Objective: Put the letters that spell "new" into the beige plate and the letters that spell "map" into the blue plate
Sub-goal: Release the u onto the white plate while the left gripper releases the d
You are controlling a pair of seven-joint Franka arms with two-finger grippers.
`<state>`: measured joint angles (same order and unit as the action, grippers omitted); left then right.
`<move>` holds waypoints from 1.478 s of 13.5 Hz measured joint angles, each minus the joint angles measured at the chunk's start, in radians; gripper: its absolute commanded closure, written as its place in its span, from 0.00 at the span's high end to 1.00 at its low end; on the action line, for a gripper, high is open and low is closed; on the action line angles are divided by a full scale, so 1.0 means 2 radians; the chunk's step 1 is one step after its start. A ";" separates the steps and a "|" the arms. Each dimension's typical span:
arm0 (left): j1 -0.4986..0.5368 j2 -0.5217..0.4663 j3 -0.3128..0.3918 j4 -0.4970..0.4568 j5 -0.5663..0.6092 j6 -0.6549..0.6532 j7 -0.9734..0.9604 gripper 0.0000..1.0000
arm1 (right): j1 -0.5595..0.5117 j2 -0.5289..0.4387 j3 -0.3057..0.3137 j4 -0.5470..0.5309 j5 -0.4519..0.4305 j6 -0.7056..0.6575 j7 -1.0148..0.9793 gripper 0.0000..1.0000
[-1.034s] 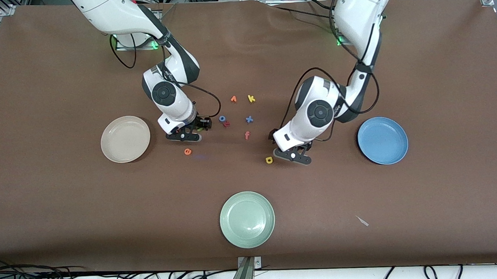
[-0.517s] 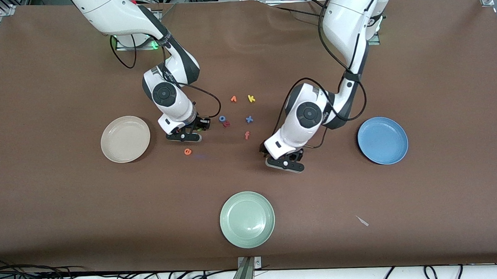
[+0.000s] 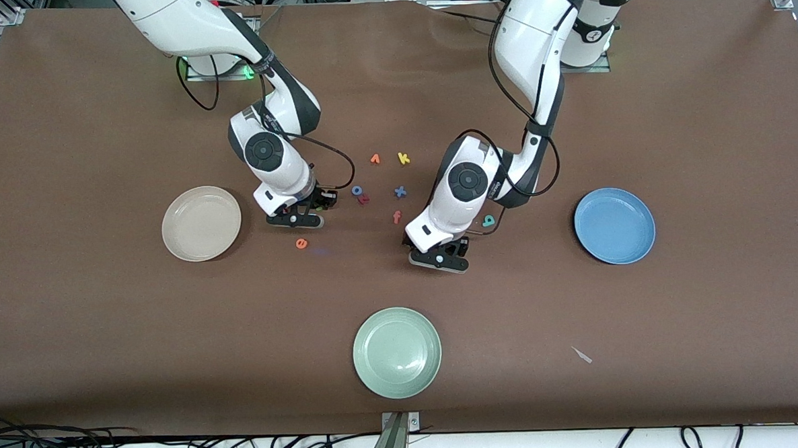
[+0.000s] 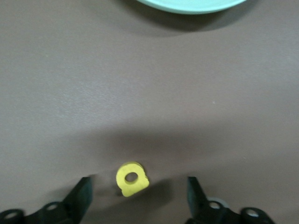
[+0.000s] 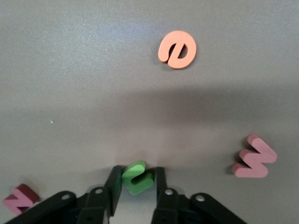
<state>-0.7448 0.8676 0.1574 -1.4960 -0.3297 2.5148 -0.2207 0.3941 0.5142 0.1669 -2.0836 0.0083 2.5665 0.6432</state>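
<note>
Low over the table beside the beige plate, my right gripper is shut on the green "n". The orange "e" lies just nearer the front camera. The pinkish-red "w" lies beside the gripper. My left gripper is open, its fingers wide on either side of the yellow "a", which lies flat and untouched. The teal "p" lies by the left arm's wrist. The blue plate holds nothing.
Between the arms lie a yellow "k", an orange letter, a blue "x", a blue "o" touching a small red letter, and an orange-red "f". A pale green plate sits near the front edge.
The left arm has slid toward the right arm's end, covering the yellow "a" in the front view and uncovering the teal "p". The right arm has stayed in place.
</note>
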 measured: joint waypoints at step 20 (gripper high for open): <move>0.146 -0.107 -0.020 -0.023 0.000 -0.152 0.091 0.24 | -0.012 -0.048 -0.184 0.053 -0.003 -0.183 -0.334 0.27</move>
<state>-0.4526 0.6532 0.1174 -1.5419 -0.3295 2.2116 -0.0392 0.3702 0.4179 -0.2006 -1.9776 0.0025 2.2014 -0.0240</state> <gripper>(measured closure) 0.705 0.687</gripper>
